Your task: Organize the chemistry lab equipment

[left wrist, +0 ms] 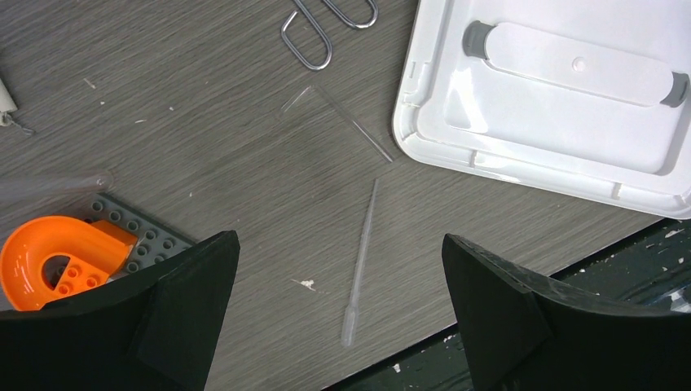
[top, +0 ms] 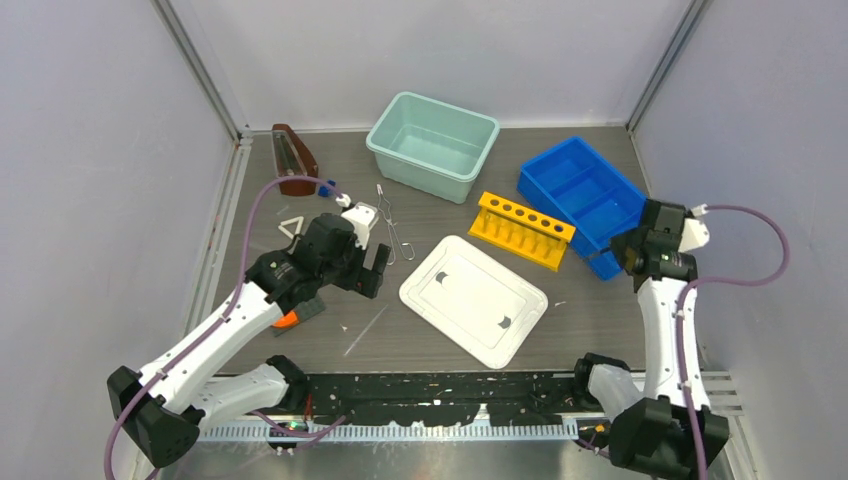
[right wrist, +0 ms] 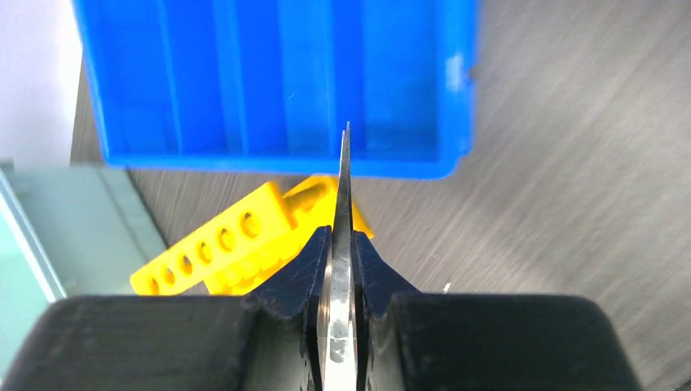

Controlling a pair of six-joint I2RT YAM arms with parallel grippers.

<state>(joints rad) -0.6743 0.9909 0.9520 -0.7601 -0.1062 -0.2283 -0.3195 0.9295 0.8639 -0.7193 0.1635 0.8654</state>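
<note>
Glass rods (left wrist: pixel 359 261), 2, wire tongs (left wrist: pixel 308 47), 1

Grey wood-grain table (top: pixel 600 320) underneath it all. At the far middle, a mint-green plastic bin (top: pixel 420 172), open side up. Just to its right, a blue tray (top: pixel 575 185) split into several compartments, set at an angle. Near the middle, a white rectangular lid (top: pixel 473 300) lying flat and askew, with a grey tab at each end of its centre panel. Far left, beside the frame rail, a brown wedge-shaped object (top: pixel 293 160). Near left, an orange arch brick (left wrist: pixel 77 236) seated on a grey studded plate (left wrist: pixel 151 240).
</note>
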